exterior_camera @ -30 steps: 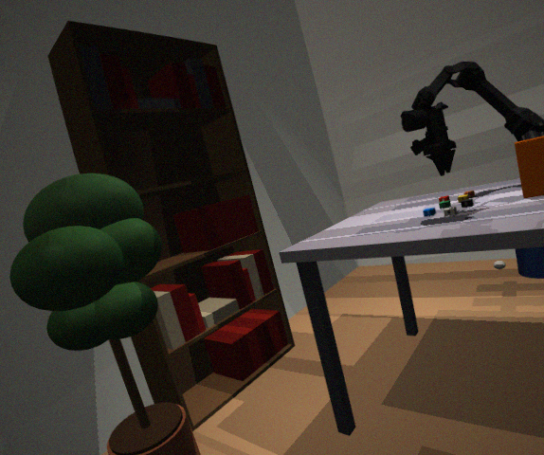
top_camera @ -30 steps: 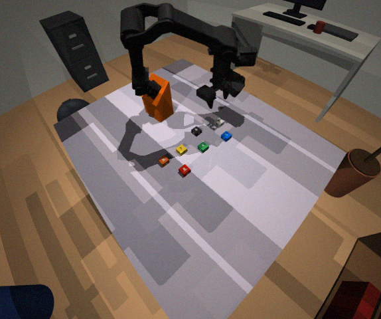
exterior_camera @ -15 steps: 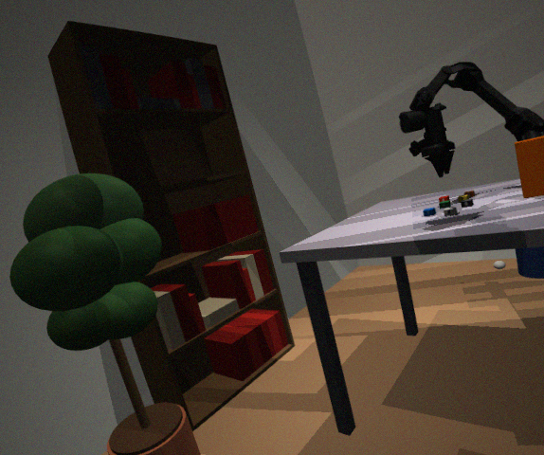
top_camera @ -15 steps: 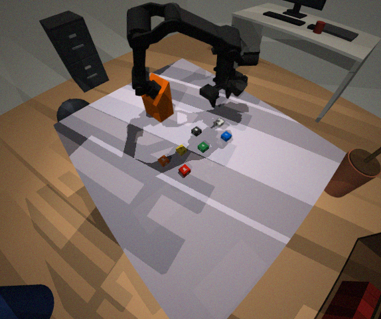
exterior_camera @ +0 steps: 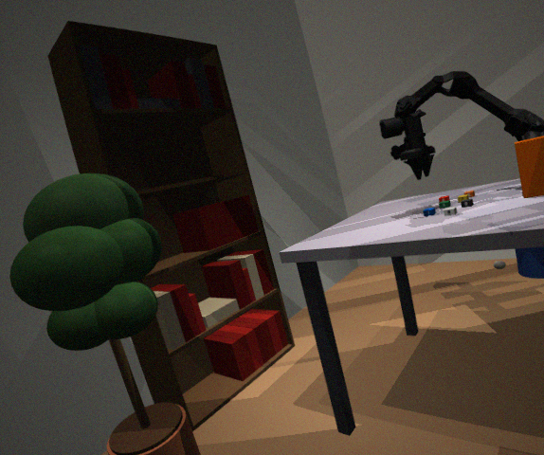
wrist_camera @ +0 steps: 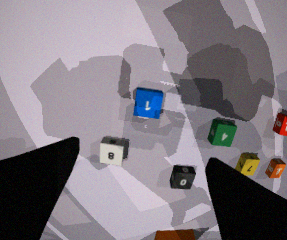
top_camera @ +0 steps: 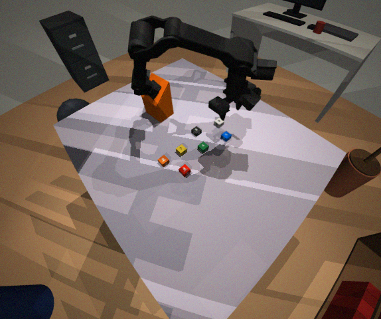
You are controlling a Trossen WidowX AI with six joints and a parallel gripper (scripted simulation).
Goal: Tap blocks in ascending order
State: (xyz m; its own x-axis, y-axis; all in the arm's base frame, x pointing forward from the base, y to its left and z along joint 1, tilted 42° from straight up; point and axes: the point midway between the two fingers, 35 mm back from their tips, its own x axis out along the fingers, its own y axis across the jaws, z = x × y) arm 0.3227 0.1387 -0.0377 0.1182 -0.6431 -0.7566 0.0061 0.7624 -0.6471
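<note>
My gripper (top_camera: 231, 112) (exterior_camera: 423, 176) (wrist_camera: 145, 156) is open and empty, above the table near the white and blue blocks. The blue block (top_camera: 226, 136) (exterior_camera: 428, 211) (wrist_camera: 148, 103) shows 1. The white block (top_camera: 218, 121) (wrist_camera: 112, 152) shows 8, the black block (top_camera: 196, 131) (wrist_camera: 183, 178) 0, the green block (top_camera: 203, 147) (wrist_camera: 222, 133) 4 and the yellow block (top_camera: 181, 149) (wrist_camera: 248, 164) 7. The red block (top_camera: 184, 170) (wrist_camera: 283, 124) and the orange block (top_camera: 163, 160) (wrist_camera: 275, 168) have digits too blurred to tell.
An orange wedge-shaped stand (top_camera: 161, 103) (exterior_camera: 540, 169) is at the arm's base, on the light table (top_camera: 252, 212) (exterior_camera: 340, 242). A potted plant (top_camera: 352, 175), a desk (top_camera: 348, 48) and a bookshelf (exterior_camera: 164, 181) stand away from the blocks.
</note>
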